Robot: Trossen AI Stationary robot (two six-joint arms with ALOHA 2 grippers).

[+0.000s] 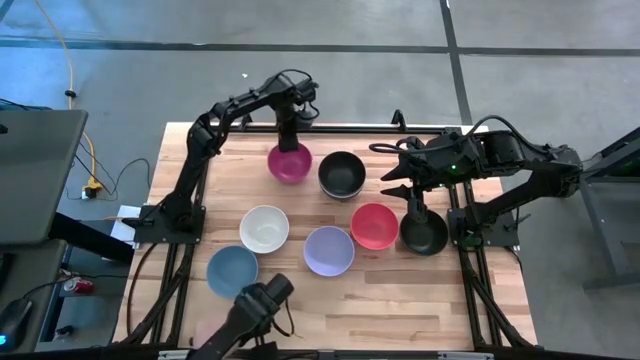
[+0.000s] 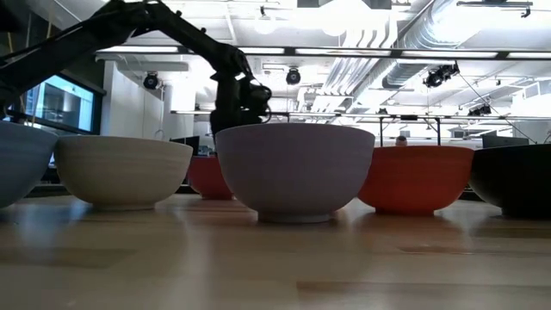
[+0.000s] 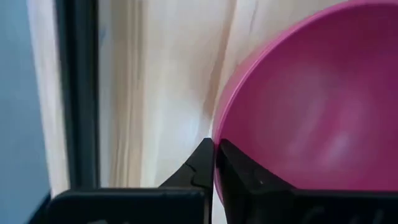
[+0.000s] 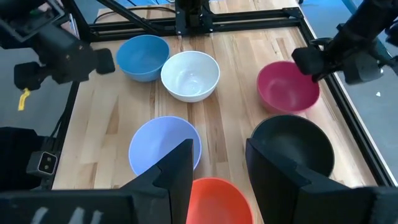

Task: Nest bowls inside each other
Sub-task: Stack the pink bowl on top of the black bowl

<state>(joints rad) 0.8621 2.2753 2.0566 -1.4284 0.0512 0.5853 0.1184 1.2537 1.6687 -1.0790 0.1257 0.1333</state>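
Left gripper [image 3: 214, 163] pinches the magenta bowl [image 1: 289, 162] at its rim; right gripper [image 4: 217, 163], fingers apart, holds nothing. Bowls probably light, stiff, slick: take by the rim.

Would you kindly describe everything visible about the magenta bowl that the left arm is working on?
The round, smooth, plastic-looking magenta bowl sits upright on the wooden table, toward its far edge, just left of a black bowl stack and apart from it. Its glossy inside looks empty. The left tool comes down from above and pinches its thin rim, one finger inside the wall and one outside. In the low view it is mostly hidden behind the lavender bowl.
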